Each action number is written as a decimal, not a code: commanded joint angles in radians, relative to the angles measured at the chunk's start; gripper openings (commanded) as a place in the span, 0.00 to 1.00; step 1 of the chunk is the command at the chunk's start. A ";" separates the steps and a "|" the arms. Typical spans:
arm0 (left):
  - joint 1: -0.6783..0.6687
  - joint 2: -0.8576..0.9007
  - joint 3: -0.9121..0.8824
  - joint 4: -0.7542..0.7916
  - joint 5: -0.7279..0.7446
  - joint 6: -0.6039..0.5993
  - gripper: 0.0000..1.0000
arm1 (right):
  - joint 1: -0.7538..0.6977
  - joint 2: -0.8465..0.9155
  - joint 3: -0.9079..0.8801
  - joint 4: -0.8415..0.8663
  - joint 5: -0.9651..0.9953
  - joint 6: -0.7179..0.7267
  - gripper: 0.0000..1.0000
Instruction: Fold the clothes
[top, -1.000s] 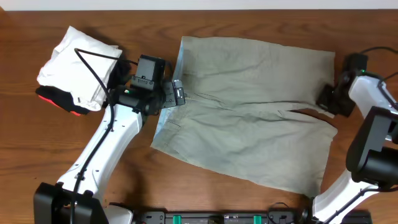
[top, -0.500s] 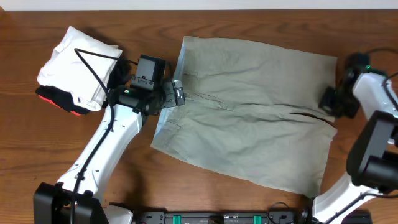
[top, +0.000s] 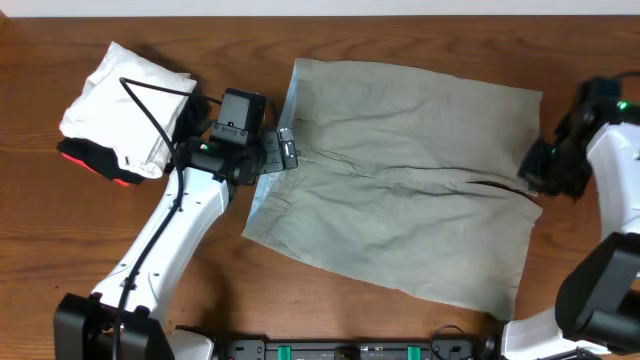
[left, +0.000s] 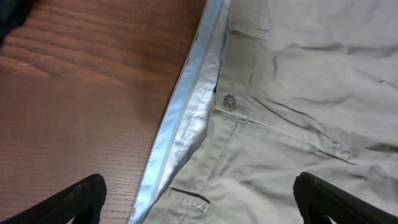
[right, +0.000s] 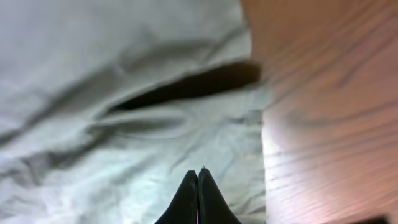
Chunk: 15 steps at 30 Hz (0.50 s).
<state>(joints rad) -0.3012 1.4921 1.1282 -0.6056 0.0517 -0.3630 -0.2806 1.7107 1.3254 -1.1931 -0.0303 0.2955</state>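
The light khaki trousers lie spread flat across the middle of the table, waistband to the left and leg ends to the right. My left gripper is open just above the waistband; in the left wrist view its fingers straddle the waistband edge and a belt loop, below the button. My right gripper is at the right edge by the gap between the legs. In the right wrist view its fingers are pressed together over the cloth, with nothing seen between them.
A white folded garment sits at the far left on black and red folded garments. Bare wooden table surrounds the trousers. The left arm's cable runs over the white garment.
My right arm has moved up, its gripper still by the leg ends. The upper leg end shifted slightly right. The left arm has not moved.
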 joint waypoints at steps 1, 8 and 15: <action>0.005 0.000 0.015 -0.004 -0.012 0.006 0.98 | 0.011 0.010 -0.111 0.058 -0.023 -0.004 0.01; 0.005 0.000 0.015 -0.004 -0.012 0.006 0.98 | 0.011 0.010 -0.303 0.295 -0.023 -0.004 0.01; 0.005 0.000 0.015 -0.004 -0.012 0.006 0.98 | 0.011 0.010 -0.365 0.409 0.039 -0.003 0.01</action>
<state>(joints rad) -0.3012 1.4921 1.1282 -0.6056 0.0517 -0.3630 -0.2771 1.7126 0.9760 -0.8040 -0.0372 0.2955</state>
